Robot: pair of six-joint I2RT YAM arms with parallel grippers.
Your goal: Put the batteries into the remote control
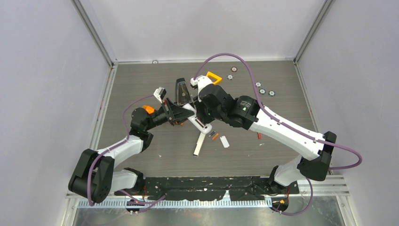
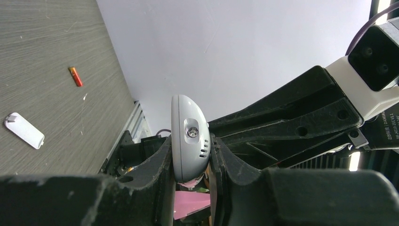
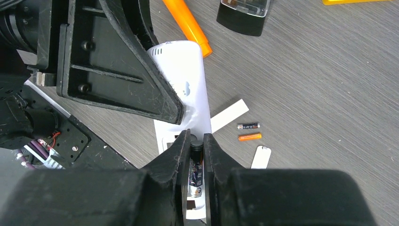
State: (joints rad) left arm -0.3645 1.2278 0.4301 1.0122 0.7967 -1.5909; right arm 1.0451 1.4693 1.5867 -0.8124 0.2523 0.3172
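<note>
My left gripper [image 2: 191,141] is shut on one end of a white remote [image 2: 188,127] and holds it above the table [image 1: 190,114]. My right gripper [image 3: 196,140] is shut on a dark battery [image 3: 195,160], right over the open back of that remote [image 3: 188,70]. A dark grey battery [image 3: 248,125] and an orange battery [image 3: 249,137] lie side by side on the table, also in the top view [image 1: 214,135]. A red battery [image 2: 75,76] lies apart to the right [image 1: 259,135]. A white battery cover [image 3: 261,157] lies near them.
A flat white strip [image 1: 199,145] lies on the table below the grippers. An orange marker [image 3: 188,26], a black wedge-shaped block [image 1: 181,92] and a yellow frame [image 1: 214,76] sit behind. Several silver discs [image 1: 262,91] lie at the back right.
</note>
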